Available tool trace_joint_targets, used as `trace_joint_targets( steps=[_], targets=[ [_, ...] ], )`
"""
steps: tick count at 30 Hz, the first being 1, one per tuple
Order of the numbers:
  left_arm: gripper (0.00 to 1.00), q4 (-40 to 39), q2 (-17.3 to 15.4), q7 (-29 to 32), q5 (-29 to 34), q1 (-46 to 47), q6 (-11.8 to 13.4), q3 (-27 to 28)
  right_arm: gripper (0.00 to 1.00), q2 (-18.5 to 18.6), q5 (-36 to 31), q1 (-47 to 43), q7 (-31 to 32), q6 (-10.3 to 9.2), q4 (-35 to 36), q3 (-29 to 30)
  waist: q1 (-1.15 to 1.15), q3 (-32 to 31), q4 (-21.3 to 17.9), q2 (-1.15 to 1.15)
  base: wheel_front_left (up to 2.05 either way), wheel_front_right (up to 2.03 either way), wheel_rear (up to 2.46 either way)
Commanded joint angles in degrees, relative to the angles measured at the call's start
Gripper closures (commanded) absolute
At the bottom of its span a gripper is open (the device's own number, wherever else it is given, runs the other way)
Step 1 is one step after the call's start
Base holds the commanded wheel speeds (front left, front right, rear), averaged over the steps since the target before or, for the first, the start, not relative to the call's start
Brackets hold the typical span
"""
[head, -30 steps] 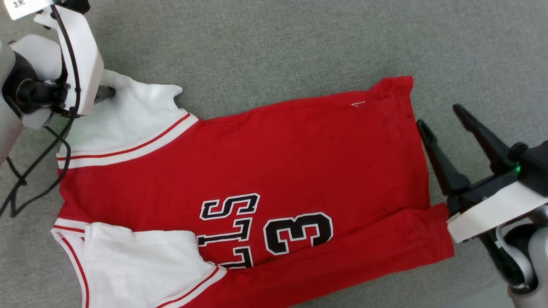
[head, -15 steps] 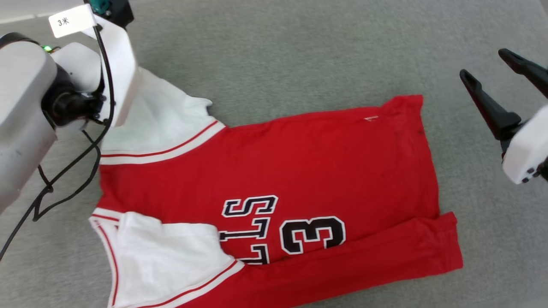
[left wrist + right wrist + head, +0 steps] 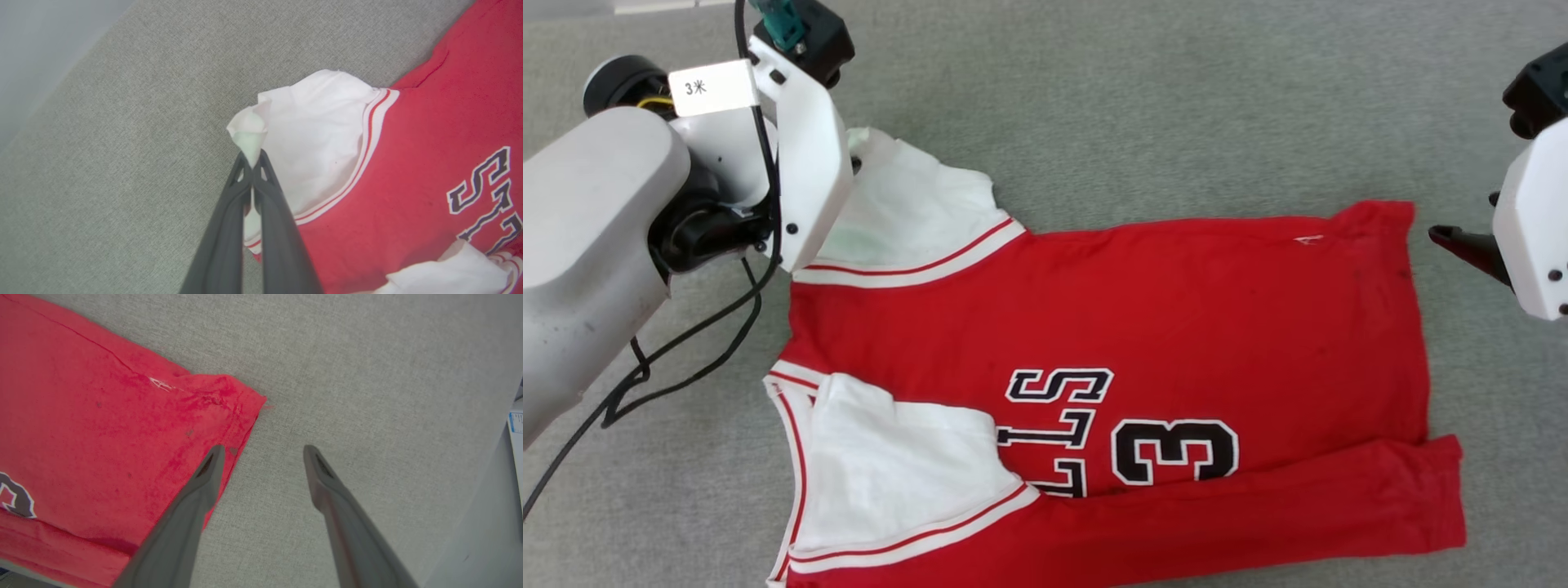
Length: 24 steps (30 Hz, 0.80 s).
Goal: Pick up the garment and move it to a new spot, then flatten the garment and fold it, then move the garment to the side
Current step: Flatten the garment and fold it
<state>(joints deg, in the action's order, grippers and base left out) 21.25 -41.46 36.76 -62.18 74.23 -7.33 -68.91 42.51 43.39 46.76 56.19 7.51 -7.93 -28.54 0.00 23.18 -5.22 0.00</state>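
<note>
While left end effector (image 3: 253, 157) pinches crumpled white sleeve (image 3: 310, 134) of garment (image 3: 1176, 310) | right end effector (image 3: 264, 449) agape

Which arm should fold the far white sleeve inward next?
Left: the left pincer is shut on the white sleeve of the garment. The right pincer stands open at the hem corner, holding nothing.

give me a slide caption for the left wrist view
Left pincer shut on a corner of the white sleeve of the red garment, over the grey cloth surface.
</note>
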Motion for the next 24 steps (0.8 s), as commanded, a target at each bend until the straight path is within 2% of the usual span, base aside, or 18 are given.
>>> trace_joint_targets(
  steps=[1,5,14,18,19,20,24],
  targets=[
    [1.00,-0.73,-0.25,-0.63,0.56,0.76,-0.10,-0.32,0.00,-0.84,0.48,1.59,1.60,-0.04,-2.03,-0.57,0.00,1.05,1.12,0.00,0.00,0.00,0.00],
    [1.00,-2.20,-0.08,-1.44,1.03,1.98,-0.10,-0.63,0.00,-2.30,0.21,3.06,2.81,-0.04,-6.73,-2.07,0.00,2.51,2.55,0.00,0.00,0.00,0.00],
    [1.00,-4.16,-0.26,-3.19,1.98,3.48,-0.10,-1.22,0.00,-5.25,0.69,0.20,-0.75,-0.02,-12.45,-9.02,0.00,5.16,3.89,0.00,0.00,0.00,0.00],
    [1.00,-4.45,-0.62,-3.72,1.96,3.20,-0.10,-1.66,0.00,-5.10,1.93,-0.65,-3.34,-0.02,-14.45,-11.62,0.00,5.32,3.73,0.00,0.00,0.00,0.00],
    [1.00,-4.52,-0.65,-3.89,1.83,3.00,-0.10,-1.79,0.55,-4.87,2.04,-0.26,-4.70,-0.02,-14.63,-11.81,0.00,5.17,3.64,0.00,0.00,0.00,0.00],
    [1.00,-4.59,-0.90,-4.39,1.62,2.46,-0.10,-1.95,1.00,-4.26,2.39,0.54,-6.78,-0.03,-15.07,-12.15,0.00,4.46,3.43,0.00,0.00,0.00,0.00],
    [1.00,-4.92,-1.65,-6.46,1.13,0.78,-0.10,-2.19,1.00,-3.18,3.26,1.74,-12.60,-0.03,-15.50,-11.70,0.00,1.55,3.06,0.00,0.00,0.00,0.00]
  ],
)
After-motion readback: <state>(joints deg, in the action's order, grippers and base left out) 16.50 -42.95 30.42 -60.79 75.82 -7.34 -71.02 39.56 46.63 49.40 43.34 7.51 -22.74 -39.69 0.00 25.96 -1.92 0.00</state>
